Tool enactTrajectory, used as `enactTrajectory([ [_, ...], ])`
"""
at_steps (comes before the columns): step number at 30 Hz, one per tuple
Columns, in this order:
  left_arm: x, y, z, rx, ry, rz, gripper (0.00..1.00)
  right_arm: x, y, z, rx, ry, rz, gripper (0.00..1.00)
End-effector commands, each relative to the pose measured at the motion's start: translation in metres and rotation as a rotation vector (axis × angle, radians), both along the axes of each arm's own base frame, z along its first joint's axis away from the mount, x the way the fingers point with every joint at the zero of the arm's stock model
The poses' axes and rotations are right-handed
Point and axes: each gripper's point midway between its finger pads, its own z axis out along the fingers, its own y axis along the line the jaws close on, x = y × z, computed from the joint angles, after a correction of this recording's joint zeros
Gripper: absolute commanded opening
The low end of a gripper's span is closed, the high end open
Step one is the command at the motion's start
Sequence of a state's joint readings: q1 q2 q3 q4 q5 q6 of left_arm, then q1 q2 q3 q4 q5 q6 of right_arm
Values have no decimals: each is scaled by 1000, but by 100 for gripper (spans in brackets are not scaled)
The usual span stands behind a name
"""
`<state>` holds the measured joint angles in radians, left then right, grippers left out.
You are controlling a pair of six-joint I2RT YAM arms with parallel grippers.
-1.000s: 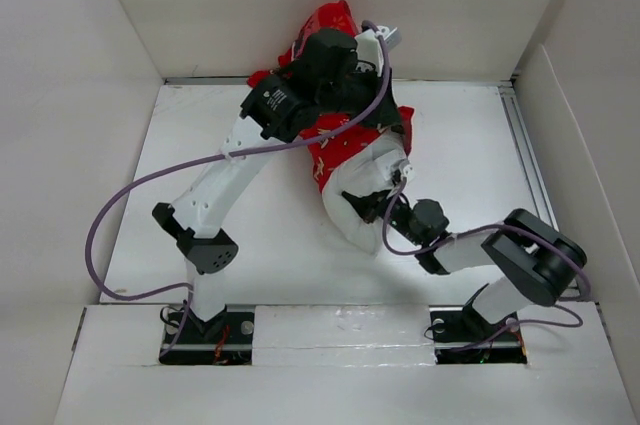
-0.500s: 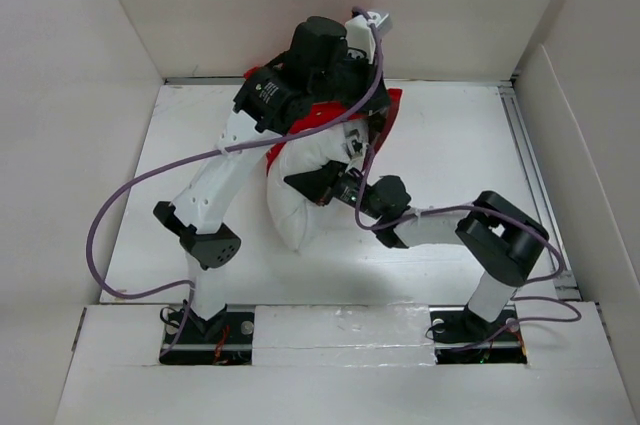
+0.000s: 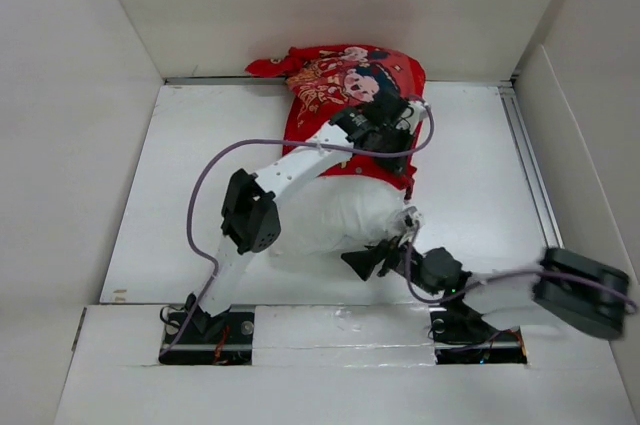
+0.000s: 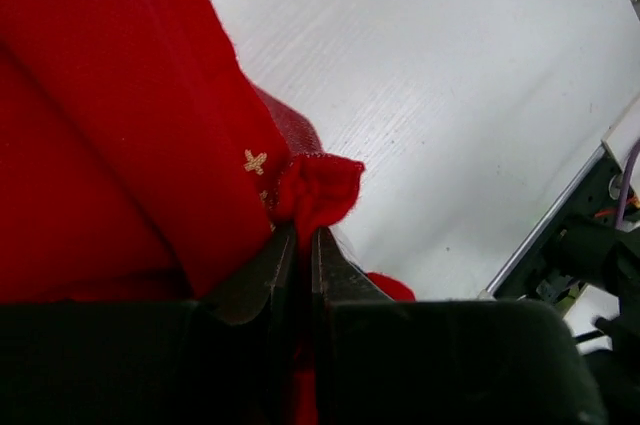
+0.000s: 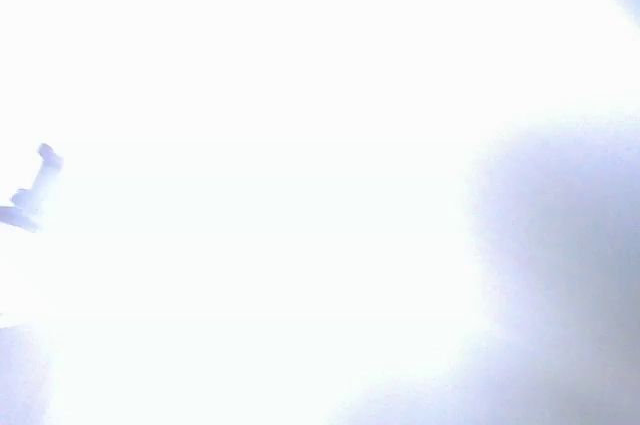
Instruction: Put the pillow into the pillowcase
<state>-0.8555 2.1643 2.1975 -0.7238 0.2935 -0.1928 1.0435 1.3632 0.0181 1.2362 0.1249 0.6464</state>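
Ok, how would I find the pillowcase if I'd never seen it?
Look at the far end of the white table, by the back wall. The pillowcase is the bright red cloth there, with cartoon figures and gold patterns. The pillow beside it, on the near side, is plain white.

Shows a red pillowcase (image 3: pixel 345 80) at the far side of the white desk (image 3: pixel 190 165), printed face up, top edge against the back wall (image 3: pixel 330 5). Shows a white pillow (image 3: pixel 335 220) just nearer, touching its near edge; whether partly inside, unclear. Finds the left hand (image 3: pixel 395 125) on the cloth's right part, arm stretched across the pillow. Finds the right hand (image 3: pixel 372 260) at the pillow's near right edge, finger spread unclear.
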Motion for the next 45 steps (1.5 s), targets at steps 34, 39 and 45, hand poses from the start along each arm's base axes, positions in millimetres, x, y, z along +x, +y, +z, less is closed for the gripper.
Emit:
enactTrajectory([
  [34,-46,-38,141,-439,-87,-204,0,124,-148,160,149,-300,-594,99],
  [39,-49,-36,146,-448,-100,-221,0,146,-166,164,34,-334,-704,99],
  [45,-56,-35,152,-455,-100,-258,0,164,-171,181,-4,-400,-737,77],
])
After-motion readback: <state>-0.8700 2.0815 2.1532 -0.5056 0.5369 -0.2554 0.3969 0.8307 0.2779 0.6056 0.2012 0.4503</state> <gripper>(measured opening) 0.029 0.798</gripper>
